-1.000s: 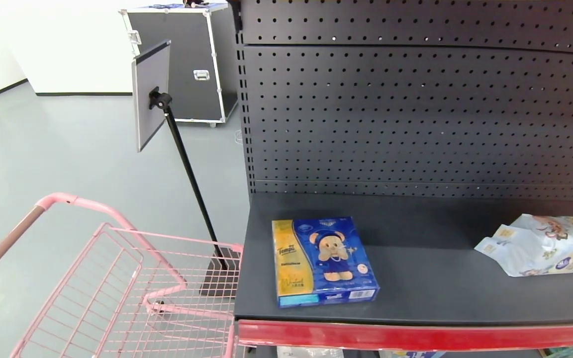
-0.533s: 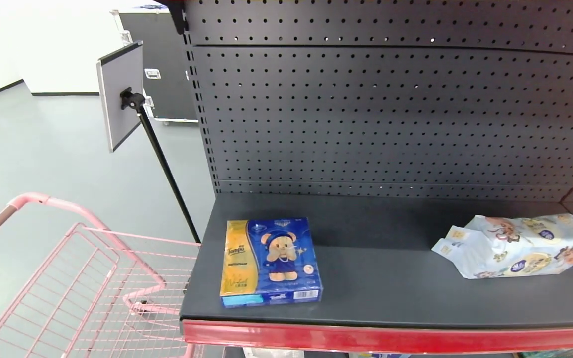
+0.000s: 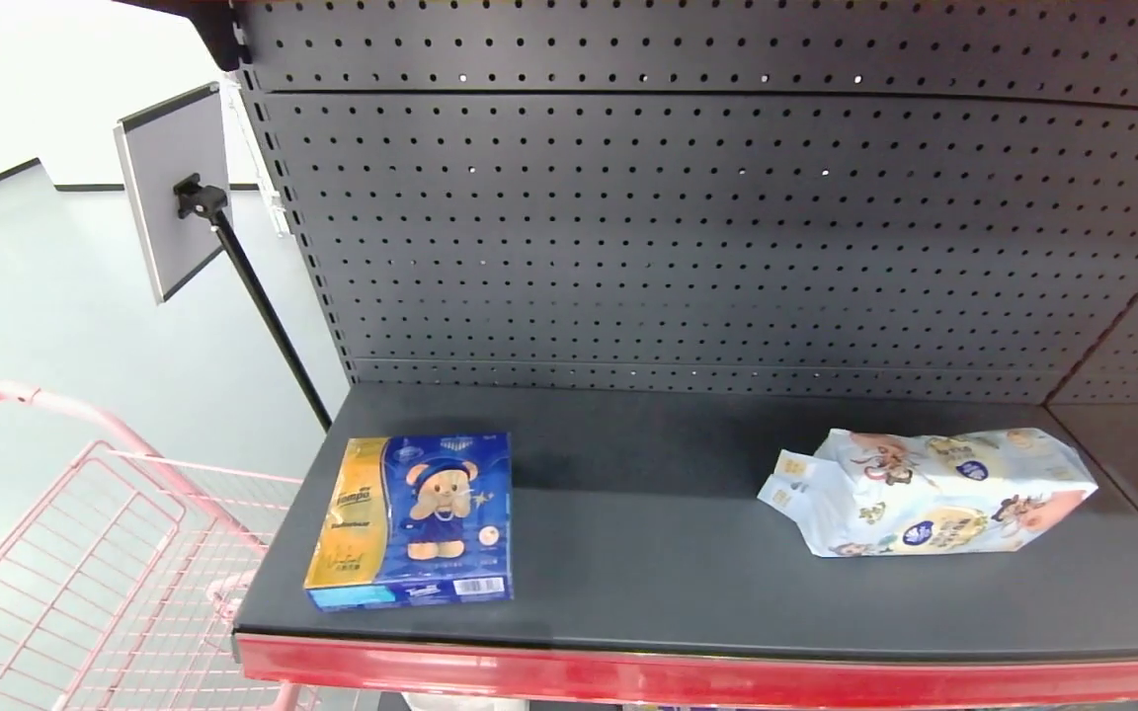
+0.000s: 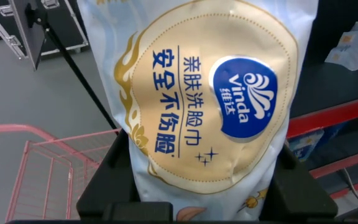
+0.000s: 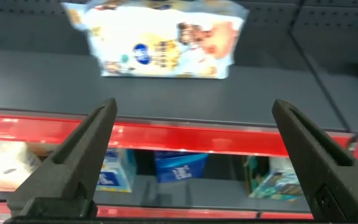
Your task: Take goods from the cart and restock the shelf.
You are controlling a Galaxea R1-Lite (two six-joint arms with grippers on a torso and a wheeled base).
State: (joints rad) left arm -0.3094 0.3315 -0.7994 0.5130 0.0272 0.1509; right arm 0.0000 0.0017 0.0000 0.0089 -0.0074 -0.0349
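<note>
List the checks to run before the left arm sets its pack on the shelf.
1. Grip: held pack sits in the left gripper, jaws on both sides: ok.
2. Grip firmness: cannot tell.
3. Landing spot: bare shelf between the blue box and the white pack: ok.
4. The right gripper has its jaws open and holds nothing: ok.
5. Right gripper's clearance from the red front edge: cannot tell.
</note>
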